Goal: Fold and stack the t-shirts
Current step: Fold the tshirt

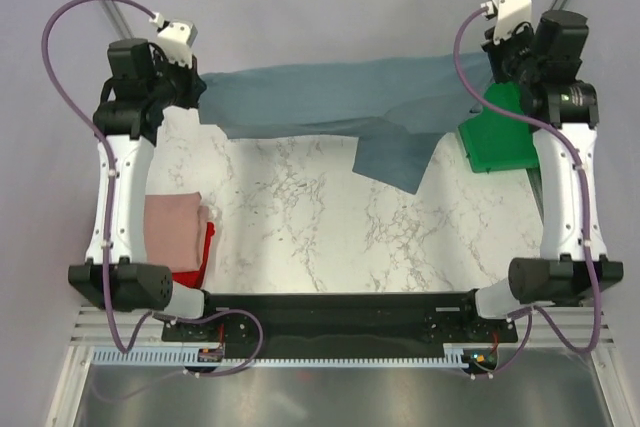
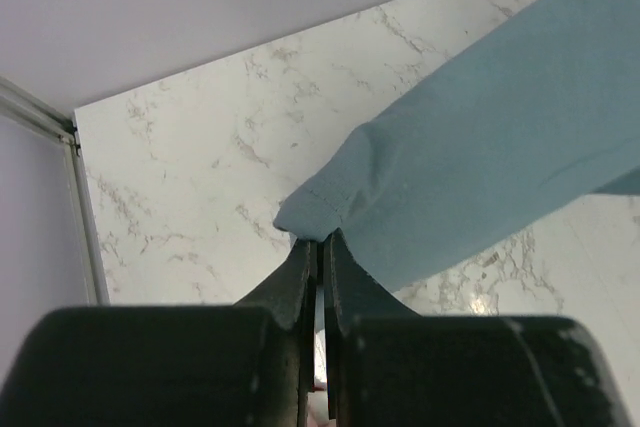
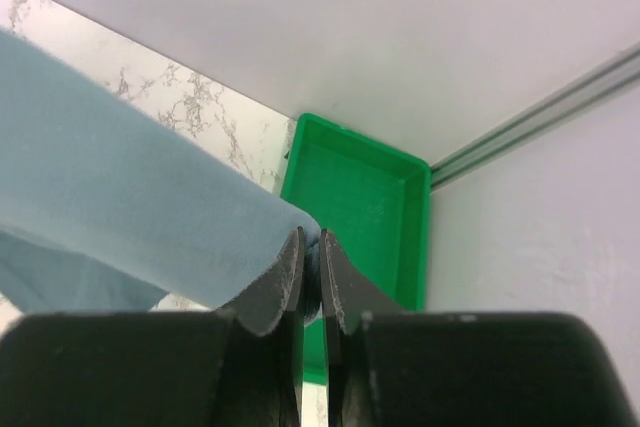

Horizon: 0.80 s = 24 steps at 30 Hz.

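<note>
Both ends of the slate blue-grey cotton t-shirt [image 1: 330, 97] are pinched, by the left gripper [image 2: 318, 247] and the right gripper [image 3: 312, 247], stretched above the far edge of the marble desk [image 1: 300, 227]. Either thin pinch may slip, crumpling it.

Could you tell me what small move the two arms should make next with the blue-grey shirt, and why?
Probably both arms should draw toward their bases and lower together, laying the blue-grey t-shirt flat on the marble table. The left gripper and right gripper each pinch an edge, and the shirt is stretched between them along the far edge, unfolded.
</note>
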{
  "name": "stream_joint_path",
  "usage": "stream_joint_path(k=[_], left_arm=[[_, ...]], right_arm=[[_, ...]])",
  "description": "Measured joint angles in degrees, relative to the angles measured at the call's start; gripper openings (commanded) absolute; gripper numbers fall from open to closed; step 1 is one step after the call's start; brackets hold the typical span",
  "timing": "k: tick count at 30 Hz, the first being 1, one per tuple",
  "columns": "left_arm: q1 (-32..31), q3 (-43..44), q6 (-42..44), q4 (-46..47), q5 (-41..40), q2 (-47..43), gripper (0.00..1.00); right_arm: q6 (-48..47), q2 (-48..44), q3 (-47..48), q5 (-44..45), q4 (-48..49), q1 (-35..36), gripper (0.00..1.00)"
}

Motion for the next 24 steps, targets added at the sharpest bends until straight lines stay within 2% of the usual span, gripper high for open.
stream_joint_path(k=[8,14,19,24], left_arm=[[0.0,-21.4,1.7,0.5,-1.7,-28.3,0.02],[0.0,-23.9,2.7,1.4,-2.4,-47.6,0.02],[0.0,-22.4,4.6,2.4,-2.2,-53.8,0.02],[0.0,-24.9,6.4,3.5,-1.6,-51.7,0.02]], right_arm=[[-1.4,-20.9,-7.0,-0.1,-5.5,-0.2,0.00],[-2.2,-34.9,-5.2,-0.2,-11.4,-0.2,0.00],[-2.3,-37.5,3.3,-0.2,-15.0,-0.2,0.00],[-2.8,-36.8,1.4,-1.2,-15.1,-0.3,0.00]])
